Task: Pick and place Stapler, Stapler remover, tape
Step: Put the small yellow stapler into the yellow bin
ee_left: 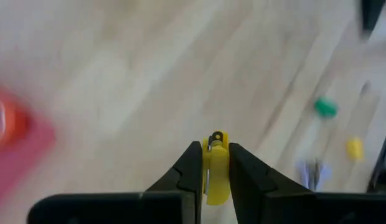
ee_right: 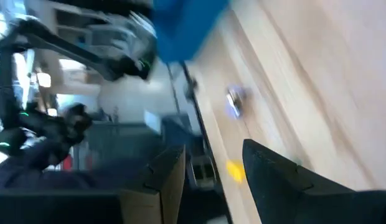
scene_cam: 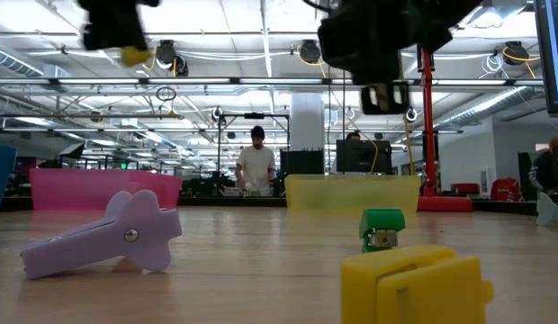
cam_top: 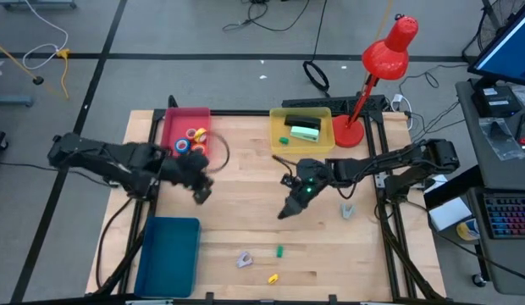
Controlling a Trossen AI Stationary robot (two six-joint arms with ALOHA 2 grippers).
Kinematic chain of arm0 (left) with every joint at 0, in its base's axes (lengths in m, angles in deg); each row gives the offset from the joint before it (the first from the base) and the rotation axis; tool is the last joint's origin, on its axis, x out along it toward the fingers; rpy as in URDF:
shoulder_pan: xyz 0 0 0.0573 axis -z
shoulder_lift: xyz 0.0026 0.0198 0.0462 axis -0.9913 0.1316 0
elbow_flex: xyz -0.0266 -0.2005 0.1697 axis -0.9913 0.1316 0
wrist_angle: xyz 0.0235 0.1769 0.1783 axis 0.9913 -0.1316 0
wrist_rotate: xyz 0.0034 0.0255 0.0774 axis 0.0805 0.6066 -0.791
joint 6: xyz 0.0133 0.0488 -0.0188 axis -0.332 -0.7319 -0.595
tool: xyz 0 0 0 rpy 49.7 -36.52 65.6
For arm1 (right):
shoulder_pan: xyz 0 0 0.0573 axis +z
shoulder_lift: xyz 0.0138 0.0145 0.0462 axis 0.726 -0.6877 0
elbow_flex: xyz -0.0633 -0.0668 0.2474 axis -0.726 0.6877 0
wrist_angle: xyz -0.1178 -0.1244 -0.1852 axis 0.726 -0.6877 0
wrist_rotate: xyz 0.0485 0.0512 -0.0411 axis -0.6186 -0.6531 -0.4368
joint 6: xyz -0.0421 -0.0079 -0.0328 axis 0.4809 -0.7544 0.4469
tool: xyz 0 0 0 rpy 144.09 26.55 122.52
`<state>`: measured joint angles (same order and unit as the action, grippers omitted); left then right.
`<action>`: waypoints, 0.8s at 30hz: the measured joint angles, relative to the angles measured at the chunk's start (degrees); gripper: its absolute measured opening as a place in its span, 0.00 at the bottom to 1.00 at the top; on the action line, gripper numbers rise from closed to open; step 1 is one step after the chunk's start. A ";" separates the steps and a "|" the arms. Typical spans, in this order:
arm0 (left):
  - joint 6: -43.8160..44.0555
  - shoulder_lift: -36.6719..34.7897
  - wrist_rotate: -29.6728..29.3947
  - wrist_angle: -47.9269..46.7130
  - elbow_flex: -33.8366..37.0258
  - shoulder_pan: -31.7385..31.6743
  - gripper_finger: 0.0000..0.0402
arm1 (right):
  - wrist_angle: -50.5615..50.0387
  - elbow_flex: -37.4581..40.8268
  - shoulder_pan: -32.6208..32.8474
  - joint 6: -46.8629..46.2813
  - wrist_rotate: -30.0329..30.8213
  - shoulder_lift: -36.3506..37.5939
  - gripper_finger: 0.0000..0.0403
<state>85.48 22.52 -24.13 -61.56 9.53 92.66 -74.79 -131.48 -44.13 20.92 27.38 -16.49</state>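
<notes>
A pink tray (cam_top: 174, 127) sits at the far left of the wooden table (cam_top: 245, 195), and little tape rolls (cam_top: 193, 140) lie inside it, with blue, red, orange and yellow ones showing. Next to it is a yellow tray (cam_top: 279, 123) with a green and white thing (cam_top: 303, 130) in it; what that thing is cannot be told. A blue tray (cam_top: 169, 254) lies at the near left corner, and nothing shows inside it. The left gripper (cam_top: 200, 191) hangs in the air just in front of the pink tray. Its two fingers (ee_left: 190, 171) are squeezed tight on a small yellow piece (ee_left: 216, 167). The right gripper (cam_top: 288, 208) is up over the middle of the table, and its fingers (ee_right: 274, 177) are apart with nothing between them. A small green block (cam_top: 279, 251), a small yellow block (cam_top: 273, 277) and a light purple stapler remover (cam_top: 244, 259) lie on the wood near the front edge. A grey one (cam_top: 348, 210) lies off to the right. The left wrist view and the low view show the yellow piece pinched in the fingers. The low view alone shows a person (scene_cam: 256, 164) standing far back in the room. A red lamp (cam_top: 381, 63) stands at the far right corner.
</notes>
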 joint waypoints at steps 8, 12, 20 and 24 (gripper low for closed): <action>-24.97 5.18 7.72 22.41 -0.06 -16.80 0.12 | -11.55 0.02 3.38 2.58 4.64 0.30 0.35; -29.83 11.88 15.01 30.81 -0.21 -22.46 0.12 | -13.84 0.00 4.42 7.26 12.23 2.63 0.34; -38.54 29.29 17.06 30.60 -12.89 -28.66 0.12 | -21.72 -0.02 4.41 17.29 22.25 12.02 0.31; -40.25 37.36 16.92 30.80 -21.66 -31.06 0.12 | -25.22 -0.02 4.09 22.44 24.98 16.64 0.30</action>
<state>45.23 59.88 -7.21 -30.76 -12.13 61.60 -100.01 -131.50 -40.04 43.37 52.37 0.16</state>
